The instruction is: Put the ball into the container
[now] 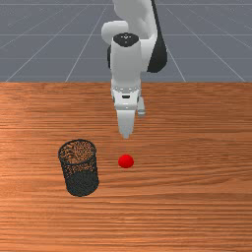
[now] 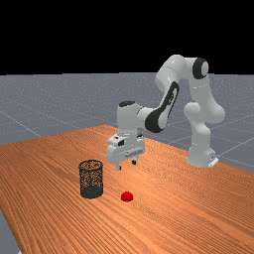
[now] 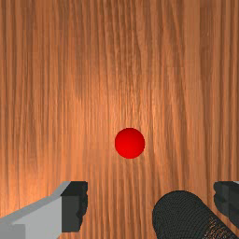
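My gripper (image 2: pixel 126 165) hangs above the table in the far view, pointing down, its two fingers apart. In the wrist view the gripper (image 3: pixel 151 201) is open, with neither finger touching anything. A red ball (image 1: pixel 126 161) rests on the wood, lower than the fingertips and nearer the front view's camera; it is also in plain sight as the ball (image 2: pixel 127 197) and the ball (image 3: pixel 130 143). The container, a black mesh cylinder (image 1: pixel 81 184), stands upright on the front view's left of the ball, apart from it. The far view has the container (image 2: pixel 91 191) left of the ball.
Orange-brown wooden table (image 1: pixel 197 197) lies under everything. The arm's base (image 2: pixel 201 158) stands on it at the far view's right. The container's open rim (image 2: pixel 91 162) rises to about the height of the fingertips in the far view.
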Tool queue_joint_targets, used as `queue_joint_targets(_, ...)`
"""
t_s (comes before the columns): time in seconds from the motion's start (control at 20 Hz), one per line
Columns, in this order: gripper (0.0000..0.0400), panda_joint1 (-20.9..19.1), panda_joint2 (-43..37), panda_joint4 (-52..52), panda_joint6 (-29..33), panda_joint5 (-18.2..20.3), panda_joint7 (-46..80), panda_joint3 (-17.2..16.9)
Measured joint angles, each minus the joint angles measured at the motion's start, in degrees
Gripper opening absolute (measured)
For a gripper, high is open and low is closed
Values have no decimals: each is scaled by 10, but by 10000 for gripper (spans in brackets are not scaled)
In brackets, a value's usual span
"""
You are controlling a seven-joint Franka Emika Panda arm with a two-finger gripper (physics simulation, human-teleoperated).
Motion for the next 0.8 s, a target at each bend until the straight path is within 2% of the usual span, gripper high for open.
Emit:
queue_joint_targets(0.05,243,0,0,0,0,0,0,0)
queue_joint_targets(0.1,148,0,0,0,0,0,0,0)
queue_joint_targets(0.15,90,0,0,0,0,0,0,0)
queue_joint_targets(0.2,54,0,0,0,0,0,0,0)
queue_joint_targets(0.3,20,-3,1,0,1,7,-6,3)
queue_joint_targets(0.4,7,-4,3,0,3,10,-9,4)
queue_joint_targets(0.8,0,-6,7,8,-9,4,-10,0)
